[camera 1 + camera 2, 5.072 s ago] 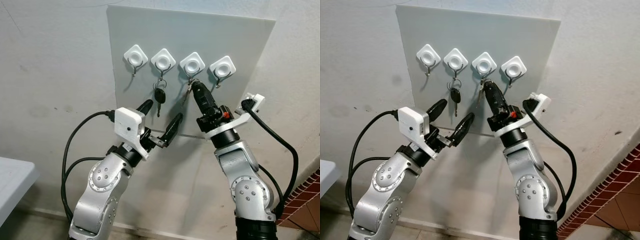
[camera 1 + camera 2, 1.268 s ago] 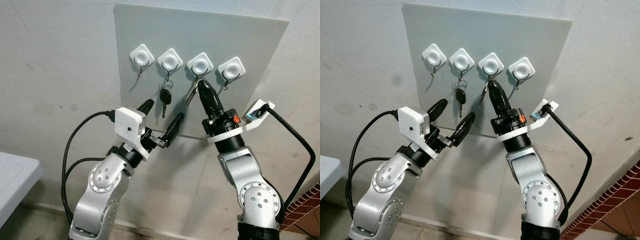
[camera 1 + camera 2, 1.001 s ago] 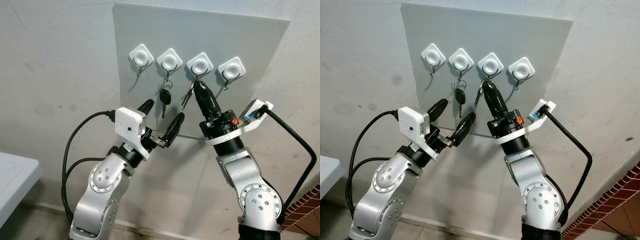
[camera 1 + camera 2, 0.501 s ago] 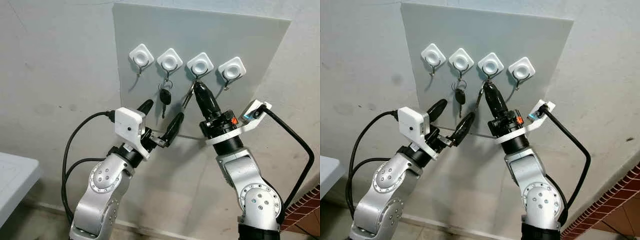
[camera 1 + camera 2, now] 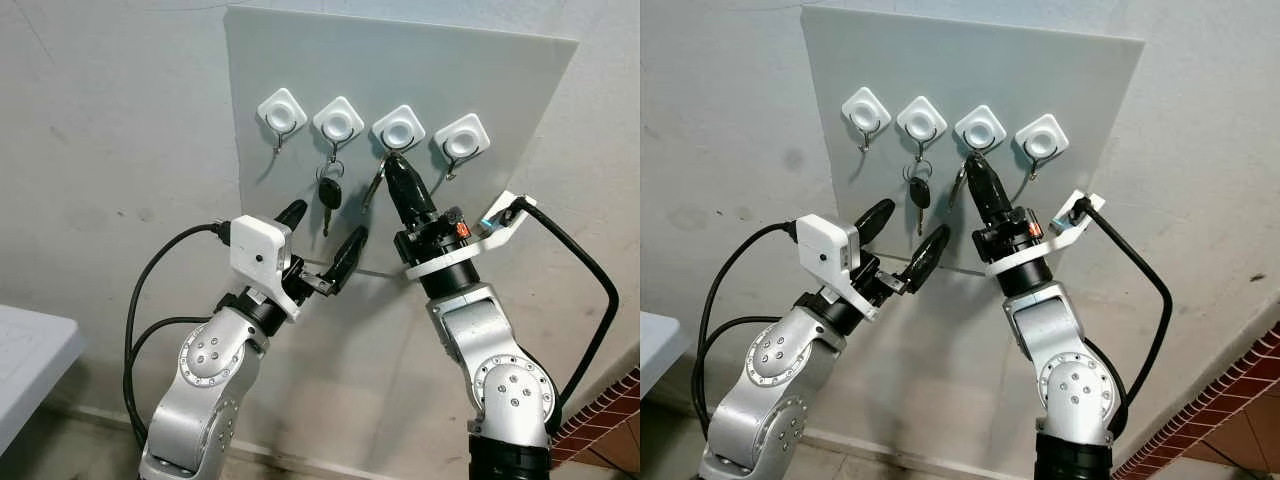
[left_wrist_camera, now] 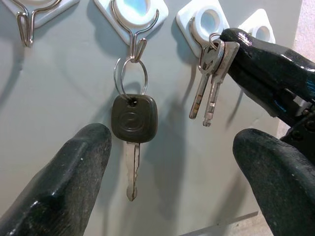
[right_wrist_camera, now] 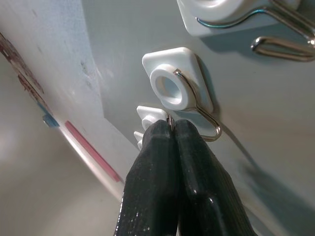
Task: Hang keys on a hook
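Note:
A grey board (image 5: 500,80) on the wall carries a row of white hooks. A black-headed car key (image 5: 327,193) hangs by its ring from the second hook (image 5: 338,122). My right gripper (image 5: 390,164) is raised to the third hook (image 5: 400,131) and is shut on the ring of two silver keys (image 6: 211,83), which dangle below its tips. In the right wrist view the pinched ring (image 7: 170,119) sits right beside that hook's wire (image 7: 209,118); whether it is over the wire I cannot tell. My left gripper (image 5: 328,222) is open, held below the car key (image 6: 134,118).
The first hook (image 5: 280,111) and the fourth hook (image 5: 462,138) are bare. A pale table corner (image 5: 25,350) juts in at the lower left. A black cable (image 5: 585,290) loops out from my right wrist towards a brick edge (image 5: 610,410).
My right gripper has moved up and a little left with the silver keys, closer to the third hook, and its wrist has turned. The left arm has not moved.

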You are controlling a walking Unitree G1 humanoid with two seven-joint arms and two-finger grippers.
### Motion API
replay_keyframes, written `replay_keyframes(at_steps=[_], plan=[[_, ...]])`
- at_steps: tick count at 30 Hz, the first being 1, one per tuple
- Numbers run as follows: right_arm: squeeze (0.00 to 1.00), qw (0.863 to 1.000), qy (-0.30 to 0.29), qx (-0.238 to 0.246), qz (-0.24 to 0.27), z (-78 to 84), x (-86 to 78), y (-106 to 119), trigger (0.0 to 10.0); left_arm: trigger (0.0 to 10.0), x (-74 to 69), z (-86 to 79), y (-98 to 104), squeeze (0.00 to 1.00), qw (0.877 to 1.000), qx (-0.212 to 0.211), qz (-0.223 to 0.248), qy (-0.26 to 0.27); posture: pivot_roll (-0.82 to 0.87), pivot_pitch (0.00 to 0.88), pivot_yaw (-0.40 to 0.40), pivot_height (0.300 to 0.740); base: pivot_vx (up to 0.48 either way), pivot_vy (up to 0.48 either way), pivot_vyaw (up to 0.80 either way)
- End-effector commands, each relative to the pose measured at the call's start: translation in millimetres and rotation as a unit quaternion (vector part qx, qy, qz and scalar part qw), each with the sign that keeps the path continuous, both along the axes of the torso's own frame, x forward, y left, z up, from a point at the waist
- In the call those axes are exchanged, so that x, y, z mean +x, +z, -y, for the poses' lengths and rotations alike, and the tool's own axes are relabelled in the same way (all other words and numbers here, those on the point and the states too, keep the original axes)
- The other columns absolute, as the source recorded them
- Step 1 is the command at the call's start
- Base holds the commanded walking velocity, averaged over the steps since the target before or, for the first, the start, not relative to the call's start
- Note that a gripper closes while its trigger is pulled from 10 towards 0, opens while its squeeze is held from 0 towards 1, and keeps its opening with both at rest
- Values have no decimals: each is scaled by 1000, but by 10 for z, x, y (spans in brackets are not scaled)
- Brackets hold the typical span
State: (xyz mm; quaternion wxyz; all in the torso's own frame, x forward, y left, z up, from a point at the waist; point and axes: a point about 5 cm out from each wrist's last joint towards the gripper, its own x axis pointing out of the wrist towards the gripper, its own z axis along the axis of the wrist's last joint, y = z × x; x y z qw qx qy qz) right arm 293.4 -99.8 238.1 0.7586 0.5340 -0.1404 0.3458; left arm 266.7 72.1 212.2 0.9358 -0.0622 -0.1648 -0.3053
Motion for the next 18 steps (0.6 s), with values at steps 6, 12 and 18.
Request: replay_keyframes(at_steps=[6,12,18], plan=[[0,1000,-12,5,-16,50,18,-53,10000,10000,-31,9,38,0,1000,-5,4,-3,67,0,-47,740,0,0,0],[0,1000,-7,8,-5,66,-52,-115,10000,10000,-33,9,38,0,1000,-5,4,-4,64,0,-46,740,0,0,0],[0,1000,-7,-2,2,58,-73,-116,10000,10000,-29,15,34,0,1000,-4,3,-5,61,0,-44,740,0,0,0]])
